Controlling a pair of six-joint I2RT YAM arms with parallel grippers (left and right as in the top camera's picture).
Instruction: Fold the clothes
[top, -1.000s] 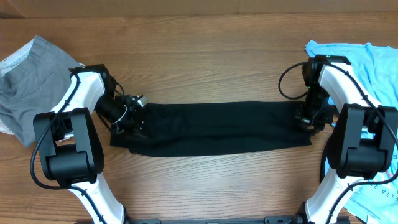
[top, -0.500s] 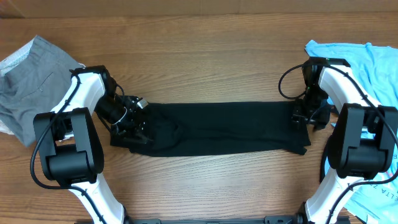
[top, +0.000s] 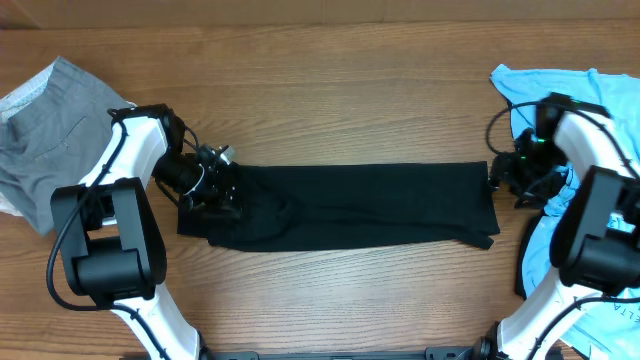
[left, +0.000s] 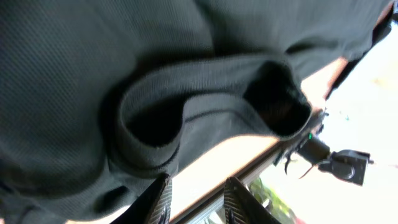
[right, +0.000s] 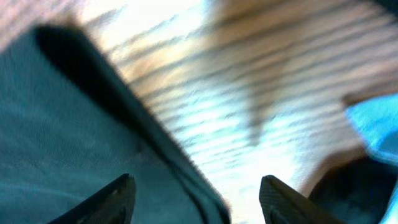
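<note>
While one black shirt (top: 350, 205) lies central, one grey garment (top: 50, 140) sits far left.

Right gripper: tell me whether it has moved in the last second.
Yes. The right gripper slid right, away from the black shirt's end, toward the blue shirt.

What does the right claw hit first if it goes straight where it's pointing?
Probably the black T-shirt: its end edge lies right ahead of the open right claw. The view is blurred, so it could land on bare table beside that edge.
</note>
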